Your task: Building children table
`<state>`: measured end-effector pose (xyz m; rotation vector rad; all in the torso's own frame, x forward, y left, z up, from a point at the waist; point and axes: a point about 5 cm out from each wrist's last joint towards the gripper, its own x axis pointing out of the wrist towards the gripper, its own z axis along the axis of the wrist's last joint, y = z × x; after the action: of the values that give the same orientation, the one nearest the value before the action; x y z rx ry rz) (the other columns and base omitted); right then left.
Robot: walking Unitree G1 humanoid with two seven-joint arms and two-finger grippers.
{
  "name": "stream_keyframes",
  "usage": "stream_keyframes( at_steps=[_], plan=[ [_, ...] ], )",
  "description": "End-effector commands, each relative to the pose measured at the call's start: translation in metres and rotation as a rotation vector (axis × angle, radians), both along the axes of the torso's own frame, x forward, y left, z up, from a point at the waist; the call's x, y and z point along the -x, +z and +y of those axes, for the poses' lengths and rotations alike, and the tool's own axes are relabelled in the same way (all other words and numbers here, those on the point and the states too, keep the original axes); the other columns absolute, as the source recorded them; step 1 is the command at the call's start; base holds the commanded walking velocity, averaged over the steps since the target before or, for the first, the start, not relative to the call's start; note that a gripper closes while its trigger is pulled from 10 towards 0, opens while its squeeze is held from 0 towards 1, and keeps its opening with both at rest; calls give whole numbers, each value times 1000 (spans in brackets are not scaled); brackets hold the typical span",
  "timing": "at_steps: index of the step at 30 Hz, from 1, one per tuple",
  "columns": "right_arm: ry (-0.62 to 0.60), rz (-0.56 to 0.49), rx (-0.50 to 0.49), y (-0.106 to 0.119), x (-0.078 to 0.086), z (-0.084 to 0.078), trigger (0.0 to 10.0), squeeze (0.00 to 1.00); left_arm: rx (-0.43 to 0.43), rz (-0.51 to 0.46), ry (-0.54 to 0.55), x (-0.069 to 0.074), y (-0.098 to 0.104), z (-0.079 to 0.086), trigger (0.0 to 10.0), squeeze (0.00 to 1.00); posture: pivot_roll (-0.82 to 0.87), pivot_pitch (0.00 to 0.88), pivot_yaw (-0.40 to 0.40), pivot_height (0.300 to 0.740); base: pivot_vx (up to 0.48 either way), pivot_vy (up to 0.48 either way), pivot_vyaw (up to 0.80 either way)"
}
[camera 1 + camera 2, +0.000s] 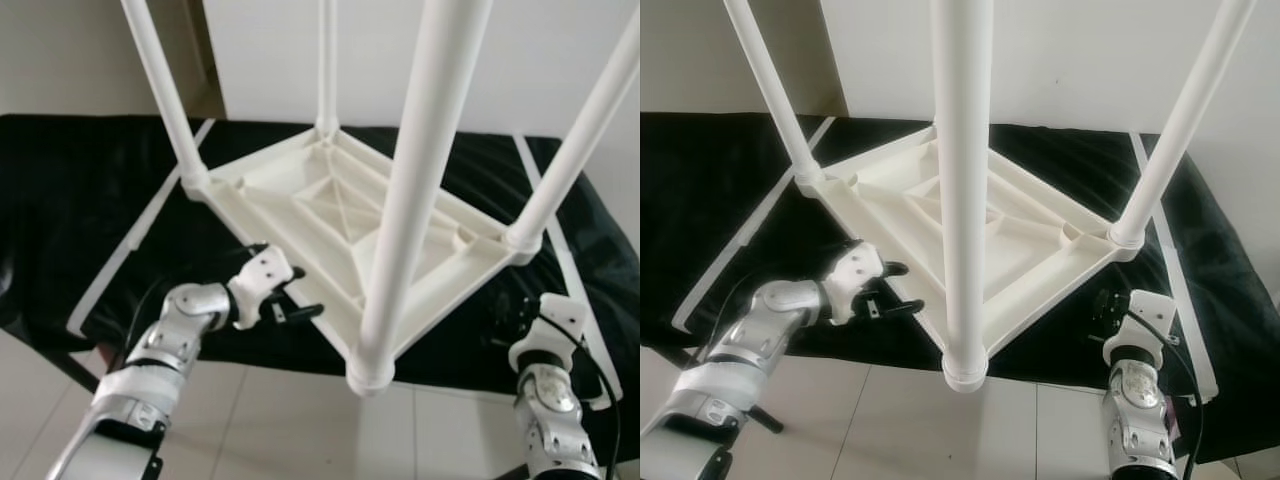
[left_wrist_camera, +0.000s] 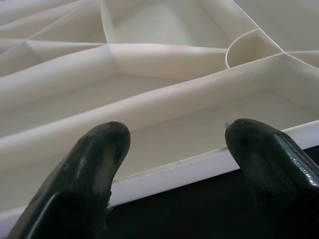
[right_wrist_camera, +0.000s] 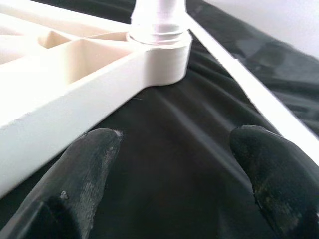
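The white plastic children's table [image 1: 350, 215] is lying upside down on a black mat [image 1: 80, 200] with white stripes, its ribbed underside facing up and four white legs [image 1: 420, 180] standing up from the corners. The nearest leg is rising right in front of the robot's head, and its corner is sticking out past the mat's front edge over the pale tiled floor [image 1: 270, 420].

The left gripper [image 1: 292, 297] is reaching in from the left toward the table's near-left edge. In the left wrist view its two black fingers [image 2: 97, 164] are spread wide apart, with the white rim [image 2: 189, 167] of the tabletop lying across the gap between them. The fingertips are sitting right at that rim, but I cannot tell whether they are actually touching it, and nothing is clamped between them.

The right gripper [image 3: 174, 169] is hovering low over the mat on the right side, just beside the table's near-right edge. Its fingers [image 3: 94, 164] are also parted wide, holding nothing, with bare black fabric between them. One fingertip is sitting close to the table's side wall, and the right corner with its leg socket [image 3: 159, 35] is lying just ahead.
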<state>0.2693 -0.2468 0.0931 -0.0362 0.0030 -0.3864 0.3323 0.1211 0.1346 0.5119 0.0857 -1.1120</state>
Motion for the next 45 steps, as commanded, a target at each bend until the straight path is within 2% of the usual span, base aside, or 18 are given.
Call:
stream_keyframes(
  at_steps=[1,4,5,10,15,17,19,23,29,34,36,41,42,43,45],
  plan=[
    [16,3,-10,1,-5,6,10000,0,-99,30,-28,3,-11,4,10000,0,-38,38,37,740,0,0,0],
    [25,3,-6,2,-8,7,10000,0,-61,55,-57,8,-10,-2,10000,0,-38,40,39,740,0,0,0],
    [35,3,-1,4,-12,8,10000,0,-8,73,-91,14,-6,-10,10000,0,-38,41,40,740,0,0,0],
    [42,7,-5,6,-18,9,10000,0,51,97,-143,23,-2,-20,10000,0,-36,43,40,740,0,0,0],
    [53,13,-7,9,-30,7,10000,0,170,153,-247,50,6,-44,10000,0,-28,45,28,740,0,0,0],
    [56,13,-7,9,-31,7,10000,0,178,162,-258,53,6,-46,10000,0,-28,45,28,740,0,0,0],
    [86,21,-15,9,-39,9,10000,0,233,173,-268,61,12,-57,10000,0,-22,44,22,740,0,0,0],
    [104,27,-15,10,-49,12,10000,0,284,185,-291,70,18,-70,10000,0,-23,44,23,740,0,0,0],
    [114,40,-15,13,-66,17,10000,0,343,197,-310,75,26,-91,10000,0,-23,42,23,740,0,0,0],
    [117,31,-7,14,-71,19,10000,0,374,168,-291,77,32,-107,10000,0,-16,40,22,740,0,0,0],
    [107,21,-8,14,-68,15,10000,0,378,132,-242,72,33,-107,10000,0,-13,39,18,740,0,0,0],
    [91,0,2,12,-59,7,10000,0,381,96,-165,61,36,-95,10000,0,-8,41,13,740,0,0,0],
    [89,-10,14,11,-52,2,10000,0,366,74,-134,55,37,-86,10000,0,-11,43,13,740,0,0,0],
    [89,-10,14,11,-52,2,10000,0,366,74,-134,55,37,-86,10000,0,-11,43,13,740,0,0,0],
    [85,-21,51,10,-36,-8,10000,0,317,55,-97,45,36,-68,10000,0,-19,48,15,740,0,0,0]
  ],
)
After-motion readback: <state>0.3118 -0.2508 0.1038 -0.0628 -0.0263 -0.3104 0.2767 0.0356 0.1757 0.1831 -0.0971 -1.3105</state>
